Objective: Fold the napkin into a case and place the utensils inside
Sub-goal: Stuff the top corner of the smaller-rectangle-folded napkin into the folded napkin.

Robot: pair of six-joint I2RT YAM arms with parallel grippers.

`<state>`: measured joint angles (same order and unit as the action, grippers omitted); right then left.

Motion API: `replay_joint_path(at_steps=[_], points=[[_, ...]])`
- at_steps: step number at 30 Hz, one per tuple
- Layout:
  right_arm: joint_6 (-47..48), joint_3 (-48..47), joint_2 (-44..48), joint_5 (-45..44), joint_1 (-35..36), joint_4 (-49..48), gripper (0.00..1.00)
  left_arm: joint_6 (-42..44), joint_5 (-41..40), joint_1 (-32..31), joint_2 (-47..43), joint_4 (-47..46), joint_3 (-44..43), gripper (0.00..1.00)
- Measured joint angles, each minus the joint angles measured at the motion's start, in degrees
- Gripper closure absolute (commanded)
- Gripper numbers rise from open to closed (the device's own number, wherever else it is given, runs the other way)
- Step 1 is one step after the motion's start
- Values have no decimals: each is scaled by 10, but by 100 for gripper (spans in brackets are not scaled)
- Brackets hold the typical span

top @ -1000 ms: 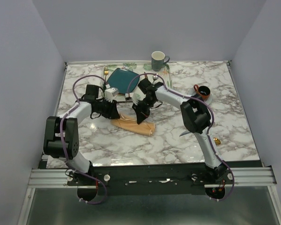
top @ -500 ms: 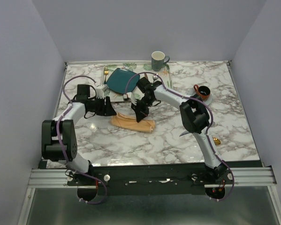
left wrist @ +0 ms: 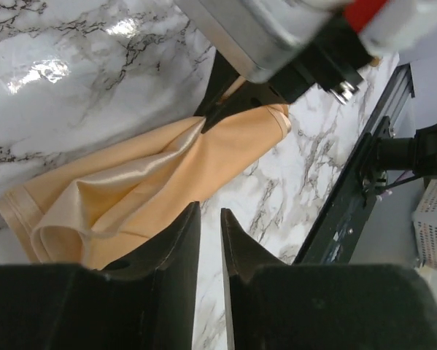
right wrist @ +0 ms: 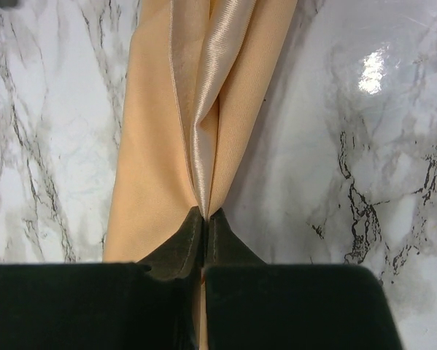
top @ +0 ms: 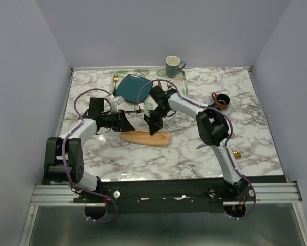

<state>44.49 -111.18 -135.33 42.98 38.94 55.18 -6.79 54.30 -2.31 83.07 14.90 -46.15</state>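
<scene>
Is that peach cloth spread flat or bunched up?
Bunched: the napkin lies gathered in a narrow, creased strip, pinched by the right claw.

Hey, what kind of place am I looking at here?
Probably a robot test cell staged as a dining table: plain lilac walls box in a marble-patterned tabletop, two robot arms bolt to an aluminium rail, and a teal plate and grey-green mug sit at the back.

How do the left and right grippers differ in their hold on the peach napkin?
The right gripper is shut, pinching a raised fold of the peach-tan cloth napkin; the left gripper shows a narrow gap with nothing in it. The right is over the napkin's middle, the left near one end. Both are black.
</scene>
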Motion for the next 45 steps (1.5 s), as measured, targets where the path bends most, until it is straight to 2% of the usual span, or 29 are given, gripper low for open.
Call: replay_joint_path(at_steps=[8, 14, 17, 18, 22, 26, 29, 33, 37, 42, 45], points=[[1, 0, 0, 0, 0, 1, 85, -70, 0, -16, 99, -79, -15, 84], [-4, 0, 0, -1, 0, -2, 72, -93, -7, -17, 154, -110, -21, 90], [-14, 3, 0, -1, 0, -10, 63, -104, -23, -14, 175, -110, -21, 92], [-20, 6, 1, -2, 0, -16, 57, -106, -28, -13, 180, -111, -21, 93], [-55, 13, 10, -15, 1, -33, 48, -111, -50, -8, 195, -110, -21, 95], [-103, 13, 34, -49, 1, -53, 47, -119, -58, -7, 200, -110, -22, 95], [-127, 13, 53, -69, 1, -62, 54, -123, -61, -7, 200, -110, -23, 93], [-160, 53, 114, -84, 1, -76, 60, -135, -61, -5, 200, -115, -23, 80], [-185, 111, 176, -81, 1, -79, 58, -156, -53, 2, 191, -146, -20, 66], [-222, 185, 238, -80, -5, -80, 57, -169, -23, 5, 126, -169, -20, 63], [-249, 204, 253, -72, -16, -75, 57, -168, -6, 3, 75, -170, -20, 71]])
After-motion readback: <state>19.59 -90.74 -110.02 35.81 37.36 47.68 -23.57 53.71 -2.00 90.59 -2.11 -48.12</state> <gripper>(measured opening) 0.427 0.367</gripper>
